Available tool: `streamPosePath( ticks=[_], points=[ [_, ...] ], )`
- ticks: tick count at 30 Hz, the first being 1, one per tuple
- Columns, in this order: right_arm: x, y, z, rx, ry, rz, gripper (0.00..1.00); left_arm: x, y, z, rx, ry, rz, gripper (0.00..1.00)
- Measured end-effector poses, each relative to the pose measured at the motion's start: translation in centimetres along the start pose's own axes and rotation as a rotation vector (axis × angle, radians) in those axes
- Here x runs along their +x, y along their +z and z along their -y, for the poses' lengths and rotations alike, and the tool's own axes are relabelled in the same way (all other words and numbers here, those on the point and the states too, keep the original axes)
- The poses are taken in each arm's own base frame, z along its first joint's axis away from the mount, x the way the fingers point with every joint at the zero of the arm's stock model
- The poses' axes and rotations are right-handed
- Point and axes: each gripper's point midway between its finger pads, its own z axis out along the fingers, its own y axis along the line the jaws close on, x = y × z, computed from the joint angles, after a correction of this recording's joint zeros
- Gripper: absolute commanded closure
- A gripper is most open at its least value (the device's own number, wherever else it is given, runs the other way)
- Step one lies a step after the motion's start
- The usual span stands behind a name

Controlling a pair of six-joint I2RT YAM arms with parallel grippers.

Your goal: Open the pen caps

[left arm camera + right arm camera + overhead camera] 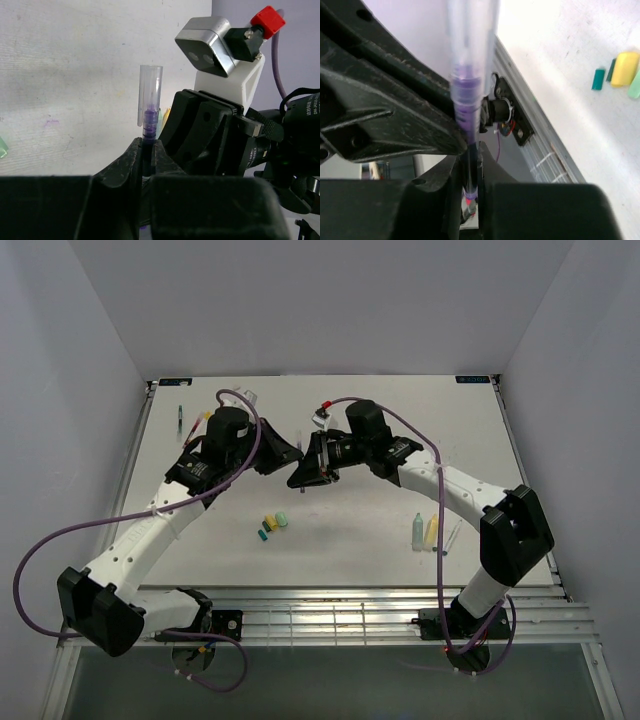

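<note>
Left wrist view shows the left gripper (148,150) with its two fingers pinched tight on the pen (149,122). The pen's clear cap (150,90) sticks straight up above those fingers. The right gripper (200,130) sits just beside the pen, on the side away from the table (50,75).

In the right wrist view, the right gripper (470,175) is squeezed onto the thin dark part of the pen (467,95), with the clear part above its fingers. So both grippers seem to hold one pen, up off the table, between them.

The pen looks light, thin, stiff and slippery, and it could bend or snap. I think it is best to hold the body low and pull the cap straight along the pen.

Some loose caps (625,68) lie on the table, well off to one side of the right gripper.
</note>
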Motion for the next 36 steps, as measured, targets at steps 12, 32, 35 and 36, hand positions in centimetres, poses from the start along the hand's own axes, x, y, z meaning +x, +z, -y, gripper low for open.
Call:
streamPosePath(
  ticks=[12,32,35,36],
  points=[
    [1.6,-0.5,0.4,0.005,0.018,-0.006,0.92,-2.1,0.0,2.3,0.025,0.074,0.028,0.47],
    [2.0,-0.6,-0.1,-0.01,0.022,-0.013,0.92,-1.8,1.3,1.3,-0.002,0.096,-0.002,0.53],
    [2.0,-0.7,-0.3,-0.013,0.02,-0.014,0.92,-1.7,1.3,1.1,-0.009,0.101,-0.008,0.45],
    [2.0,-0.8,-0.5,-0.02,0.014,-0.014,0.92,-1.5,1.4,0.9,-0.015,0.1,-0.014,0.43]
  ],
)
